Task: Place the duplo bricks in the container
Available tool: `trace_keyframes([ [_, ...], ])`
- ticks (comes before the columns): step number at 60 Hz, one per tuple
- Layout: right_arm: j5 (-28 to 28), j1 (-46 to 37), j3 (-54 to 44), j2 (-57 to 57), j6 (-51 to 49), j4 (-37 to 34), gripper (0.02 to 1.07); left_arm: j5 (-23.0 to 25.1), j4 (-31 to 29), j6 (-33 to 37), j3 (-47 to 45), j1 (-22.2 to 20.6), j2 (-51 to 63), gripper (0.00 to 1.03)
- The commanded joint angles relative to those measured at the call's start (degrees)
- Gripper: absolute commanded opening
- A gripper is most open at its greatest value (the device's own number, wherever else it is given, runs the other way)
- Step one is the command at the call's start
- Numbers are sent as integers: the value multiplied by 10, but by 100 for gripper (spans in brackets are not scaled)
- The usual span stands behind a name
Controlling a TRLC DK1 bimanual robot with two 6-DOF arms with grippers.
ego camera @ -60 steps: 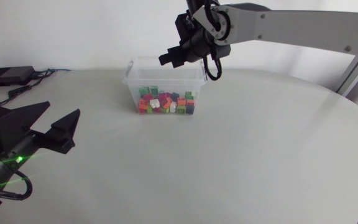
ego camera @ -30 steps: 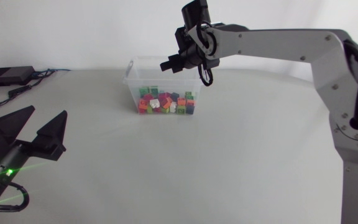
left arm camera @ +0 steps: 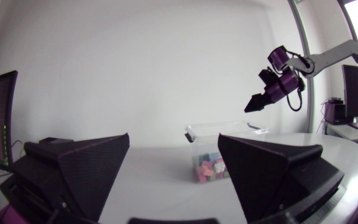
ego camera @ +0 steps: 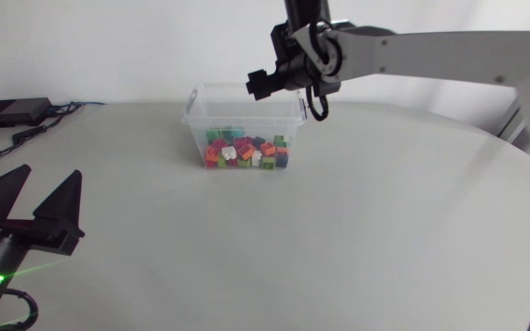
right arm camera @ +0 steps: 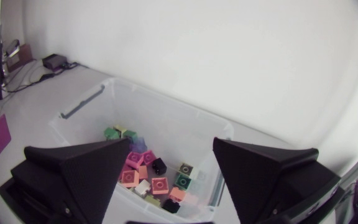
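So, what changed over the last second: the left arm's matte black end effector (ego camera: 49, 184) has pulled back toward its own near corner of the white tabletop (ego camera: 357, 239), sliding lower and closer to the edge in the head view. Its fingers are spread wide with nothing between them: released, empty. It's well apart from the clear plastic rectangular container (ego camera: 193, 129).

The right arm's matte black end effector (ego camera: 263, 81) hangs above the container, roughly where it was a second ago. It has twisted a little, but hasn't travelled. In the right wrist view both wedge fingers are splayed with the gap bare, looking at a slant into the tub. Also released, carrying nothing.

The multicoloured duplo bricks (ego camera: 245, 153) lie in a heap on the container floor. The heap looks the same across all three head frames. No loose brick shows on the tabletop in any view.

My read: the last drop is done and both arms are backing off. With nothing left outside the container, the task looks complete or one retreat short of it. The only risk I see is the right end effector clipping the rim if it moves down rather than up and away.
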Motion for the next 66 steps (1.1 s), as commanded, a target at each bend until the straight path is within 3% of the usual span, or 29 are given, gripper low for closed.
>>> trace_keyframes([
  [1, 12, -4, -54, -71, -20, 25, 103, -5, -3, -13, -16, 5, -12, 99],
  [37, 116, -40, -479, -430, -69, 190, 103, -22, -53, -13, -35, 6, -101, 99],
  [66, 157, -59, -665, -630, -115, 242, 103, -28, -61, -8, -35, 6, -102, 99],
])
